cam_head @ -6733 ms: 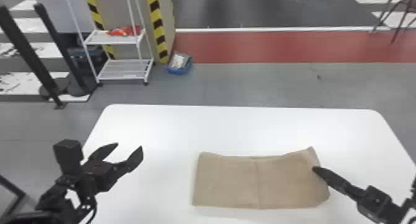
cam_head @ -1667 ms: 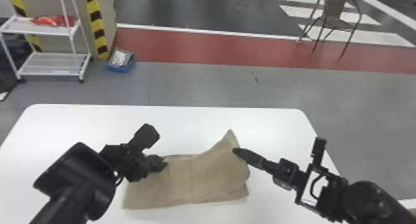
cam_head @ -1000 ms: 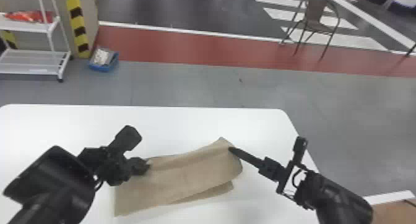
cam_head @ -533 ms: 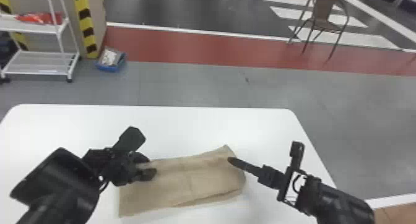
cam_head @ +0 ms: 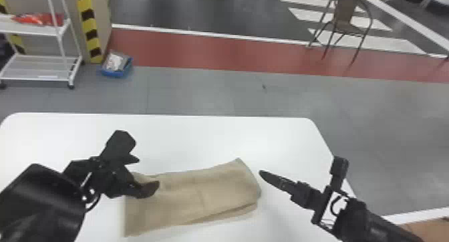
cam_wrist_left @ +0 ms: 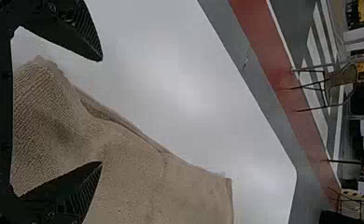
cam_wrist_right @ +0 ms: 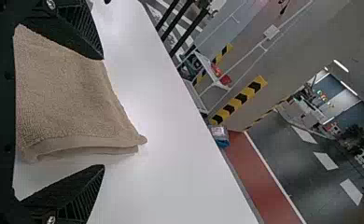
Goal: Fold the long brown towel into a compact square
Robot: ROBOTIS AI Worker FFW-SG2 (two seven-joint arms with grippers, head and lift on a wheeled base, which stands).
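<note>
Plainly, the brown towel (cam_head: 200, 194) lies folded in layers on the white table (cam_head: 213, 134), longer from side to side than it is deep, with its layers slightly offset along the near edge toward the right end. Over its left end is the left gripper (cam_head: 149, 173), its two fingers spread wide; one overlaps the cloth in the head view, though whether it touches is hard to tell from there. Just beside the right end, apart from the cloth in the head view, is the right gripper (cam_head: 261, 173), also wide open by its wrist view. Beyond the table, a blue box (cam_head: 115, 72) sits on the floor near a white rack (cam_head: 40, 67), and a chair (cam_head: 345, 19) stands farther off.
</note>
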